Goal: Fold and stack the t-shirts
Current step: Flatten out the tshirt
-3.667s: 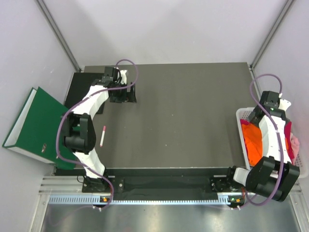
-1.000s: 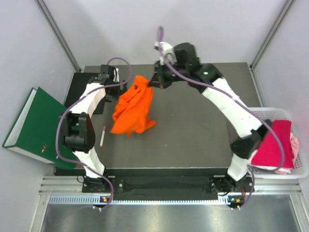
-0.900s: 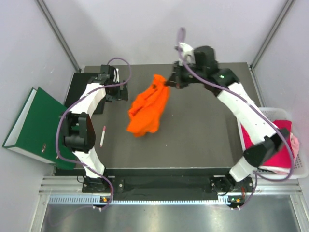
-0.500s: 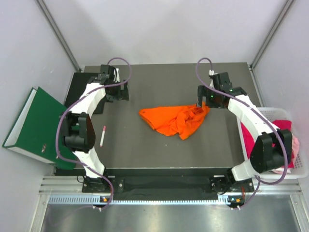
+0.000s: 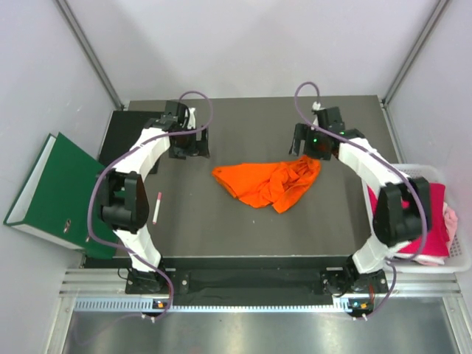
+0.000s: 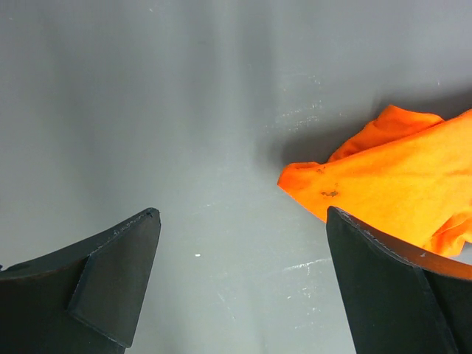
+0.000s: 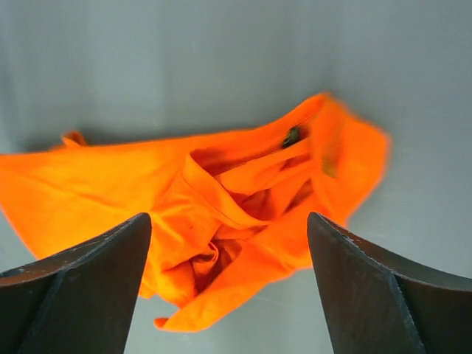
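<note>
The bright orange t-shirt point(image 5: 269, 181) lies crumpled in a heap in the middle of the dark mat. My right gripper point(image 5: 308, 150) hovers open just above the heap's far right end. In the right wrist view the rumpled orange cloth point(image 7: 221, 184) fills the space below the open gripper point(image 7: 228, 217), and neither finger touches it. My left gripper point(image 5: 190, 151) stands open to the left of the shirt, over bare mat. In its wrist view the left gripper point(image 6: 242, 214) holds nothing, and the shirt's edge point(image 6: 398, 184) shows at the right. A magenta t-shirt point(image 5: 436, 214) and a pale pink one point(image 5: 451, 219) lie in the basket.
A white basket point(image 5: 402, 168) sits at the table's right edge. A green binder point(image 5: 48, 192) leans off the left side, beside a black pad point(image 5: 129, 129). A small pink-and-white pen point(image 5: 158, 207) lies on the mat near the left arm.
The right gripper opened and let go of the orange t-shirt, which went from hanging to lying on the mat. The left gripper shifted slightly right.
</note>
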